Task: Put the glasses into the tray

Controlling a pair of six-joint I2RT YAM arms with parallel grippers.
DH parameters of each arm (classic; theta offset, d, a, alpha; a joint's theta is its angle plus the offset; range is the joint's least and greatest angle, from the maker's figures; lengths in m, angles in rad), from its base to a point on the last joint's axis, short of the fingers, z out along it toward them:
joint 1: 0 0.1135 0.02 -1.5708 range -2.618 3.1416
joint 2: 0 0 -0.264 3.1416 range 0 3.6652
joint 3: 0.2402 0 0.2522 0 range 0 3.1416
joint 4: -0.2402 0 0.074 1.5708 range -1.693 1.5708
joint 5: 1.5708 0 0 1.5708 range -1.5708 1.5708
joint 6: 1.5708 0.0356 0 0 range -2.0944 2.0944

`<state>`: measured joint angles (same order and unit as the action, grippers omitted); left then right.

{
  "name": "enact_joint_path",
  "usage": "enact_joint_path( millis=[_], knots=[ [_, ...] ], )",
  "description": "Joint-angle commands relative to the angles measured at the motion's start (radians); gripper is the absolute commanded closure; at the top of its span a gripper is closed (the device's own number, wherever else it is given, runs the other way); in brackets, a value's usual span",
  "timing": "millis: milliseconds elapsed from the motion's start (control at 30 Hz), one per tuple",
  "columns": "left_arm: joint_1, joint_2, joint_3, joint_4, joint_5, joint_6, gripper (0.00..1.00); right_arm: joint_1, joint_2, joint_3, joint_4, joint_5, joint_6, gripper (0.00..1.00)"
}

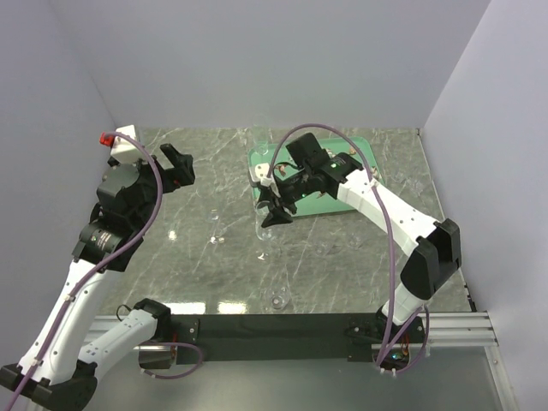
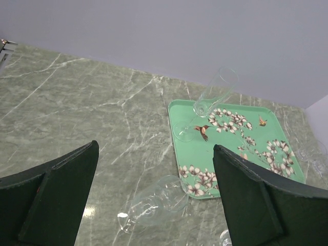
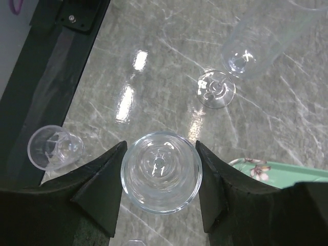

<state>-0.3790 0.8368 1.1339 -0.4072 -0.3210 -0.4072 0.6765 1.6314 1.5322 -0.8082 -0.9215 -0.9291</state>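
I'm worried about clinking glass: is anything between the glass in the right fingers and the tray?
Nothing visible does. The held glass is just beside the tray. One flute lies over its far-left corner, and the rest looks bare.

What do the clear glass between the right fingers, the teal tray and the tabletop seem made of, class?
Clear round drinking glass: probably glass, glossy and see-through. Teal flowered rectangular tray: smooth, printed; plastic or coated metal. Grey-green veined tabletop: polished marble or look-alike; reflects lights.
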Motion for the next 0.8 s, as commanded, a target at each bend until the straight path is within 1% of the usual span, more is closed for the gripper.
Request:
enact_joint_path(
  millis=[0,167,433,600,767],
  knots=[
    [0.005,-0.016,-0.003,0.044,-0.003,0.01,0.01,-0.014,-0.015,0.104,0.113,-0.017,0.131,0.67],
    [0.005,-0.015,0.0,0.041,0.0,0.013,0.01,-0.052,-0.019,0.158,0.184,0.0,0.257,0.7],
    [0.005,-0.008,-0.008,0.053,0.014,0.016,0.01,-0.144,0.016,0.235,0.28,0.116,0.404,0.7],
    [0.005,0.007,0.006,0.047,0.017,0.022,0.01,-0.216,0.088,0.295,0.317,0.206,0.443,0.69],
    [0.006,0.021,0.013,0.042,0.02,0.021,0.01,-0.279,0.201,0.422,0.323,0.283,0.473,0.69]
  ],
)
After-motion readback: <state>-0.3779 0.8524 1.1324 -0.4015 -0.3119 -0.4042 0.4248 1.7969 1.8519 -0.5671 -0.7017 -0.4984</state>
